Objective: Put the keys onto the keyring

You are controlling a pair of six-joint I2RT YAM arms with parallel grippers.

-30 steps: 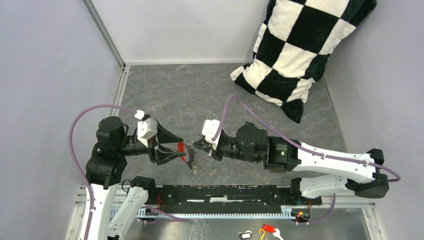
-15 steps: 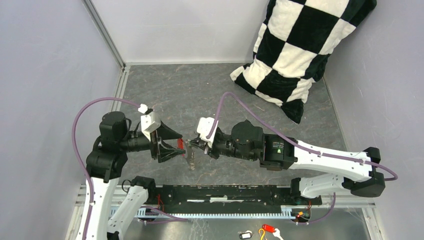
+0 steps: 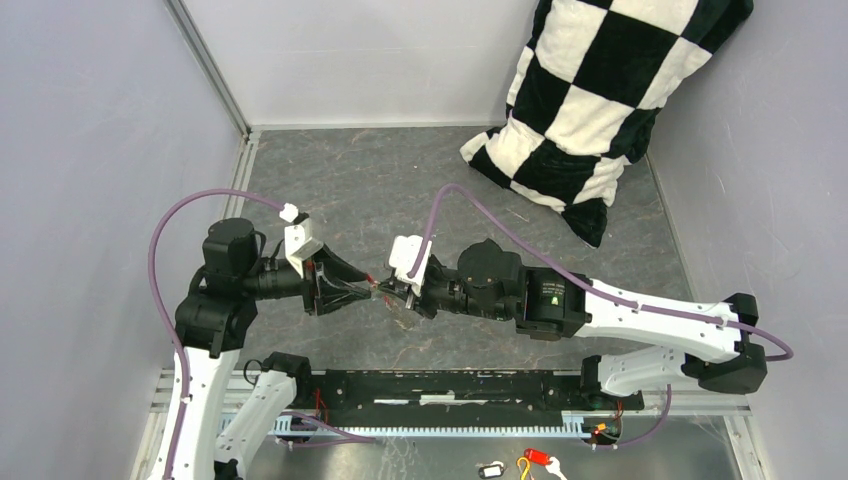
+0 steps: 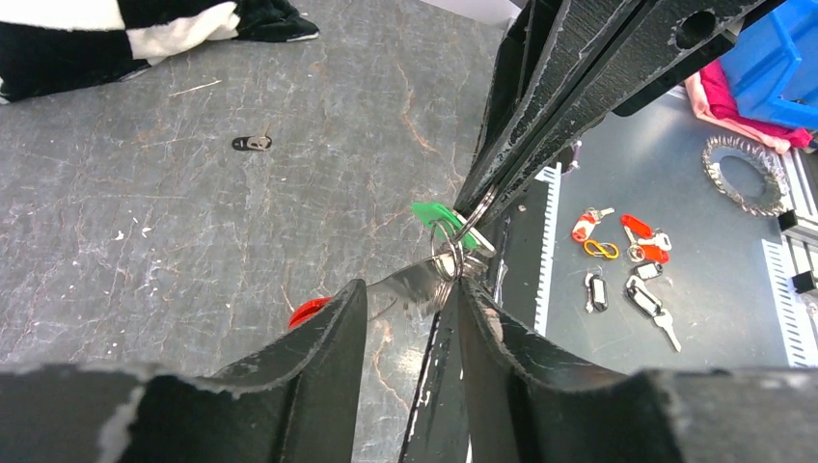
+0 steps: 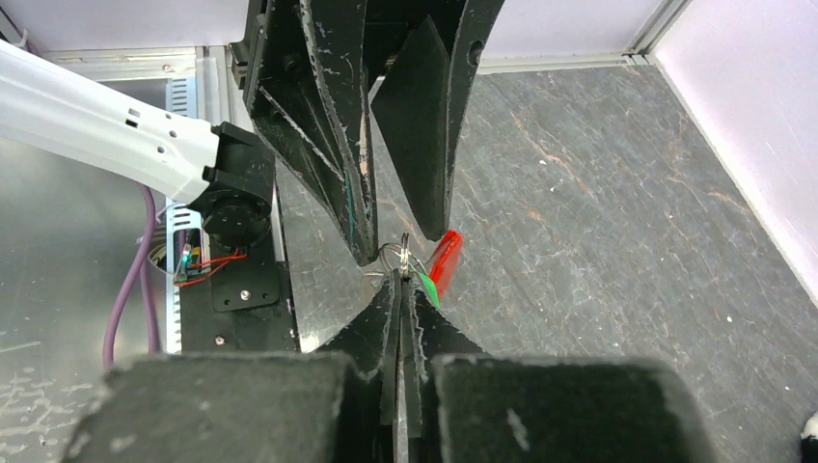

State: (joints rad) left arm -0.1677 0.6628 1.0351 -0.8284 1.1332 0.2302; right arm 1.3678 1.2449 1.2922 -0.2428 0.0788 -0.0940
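Observation:
The keyring [image 4: 449, 256] is a small bunch of silvery wire loops held in the air between the two gripper tips; it also shows in the right wrist view [image 5: 397, 257]. My right gripper [image 3: 384, 290] [image 5: 402, 278] is shut on it. The green key [image 4: 429, 214] [image 5: 427, 288] hangs at the ring. The metal key [image 4: 405, 283] lies across the gap of my left gripper [image 3: 362, 287] [image 4: 410, 289], which is open with its tips on either side of the ring. The red key [image 4: 307, 311] [image 5: 445, 258] shows partly behind one left finger.
A black-and-white checked pillow [image 3: 600, 90] lies at the back right. A small dark metal piece [image 4: 253, 143] lies on the grey floor. Spare tags and keys [image 4: 627, 251] lie on the tray by the black rail [image 3: 450, 385], among them a red tag with a yellow loop [image 3: 535, 459].
Both grippers have shifted slightly closer together and back. The bunch that hung down below the tips still hangs partly below them, and the left jaws now sit around the ring.

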